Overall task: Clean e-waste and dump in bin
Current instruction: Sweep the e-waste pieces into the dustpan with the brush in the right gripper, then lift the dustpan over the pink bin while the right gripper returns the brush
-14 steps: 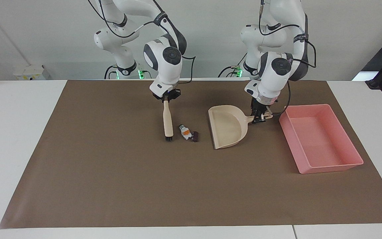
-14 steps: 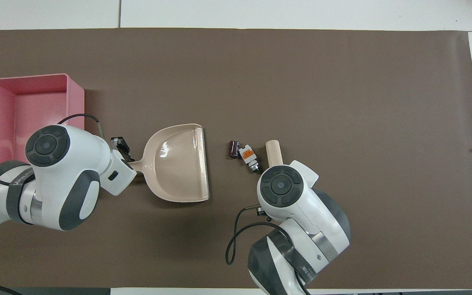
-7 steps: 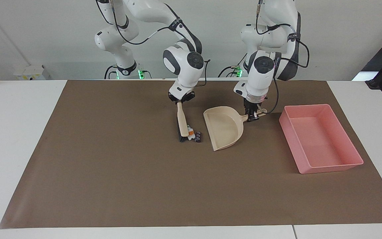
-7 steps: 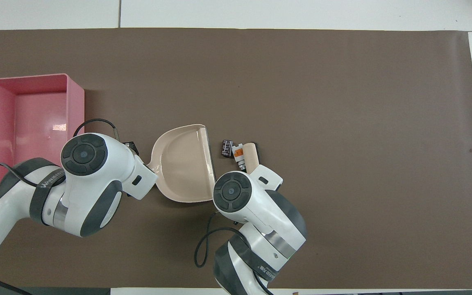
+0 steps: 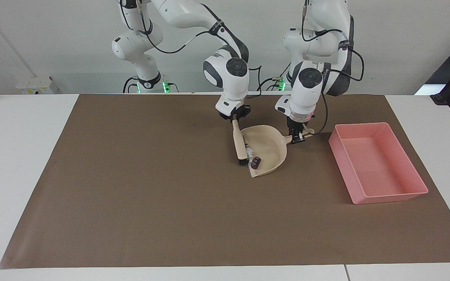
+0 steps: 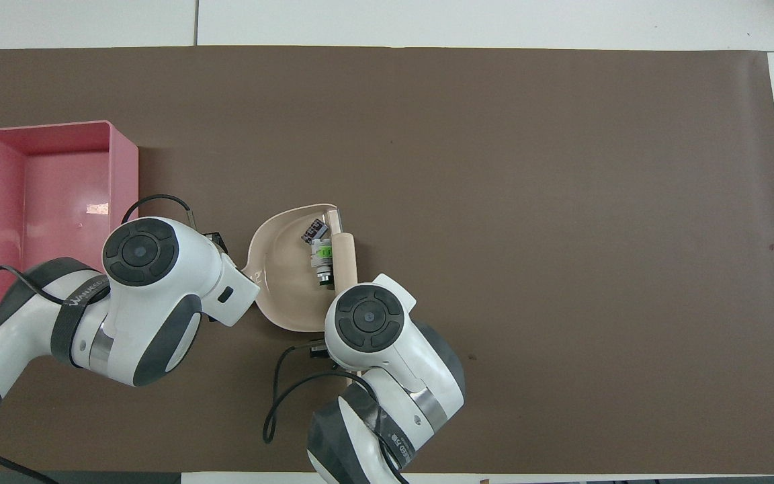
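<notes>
The beige dustpan (image 5: 272,145) lies on the mat near the middle, its mouth toward the right arm's end. My left gripper (image 5: 297,136) is shut on its handle. My right gripper (image 5: 234,116) is shut on a beige brush (image 5: 239,145), whose dark bristles rest at the dustpan's mouth. Both e-waste scraps lie inside the dustpan: the dark block (image 5: 255,162) and the white scrap (image 5: 248,150), beside the brush. In the overhead view the dark block (image 6: 310,232) and white scrap (image 6: 322,258) lie in the dustpan (image 6: 283,272) next to the brush handle (image 6: 344,259). The pink bin (image 5: 373,168) holds nothing.
The bin (image 6: 51,195) stands toward the left arm's end of the table, a short gap from the dustpan handle. A brown mat (image 5: 131,175) covers the table's middle, with white table (image 5: 14,156) at both ends.
My right gripper swept the brush toward the left arm's end and pushed both scraps off the mat into the dustpan. The left gripper and dustpan shifted toward the brush, then held still.
</notes>
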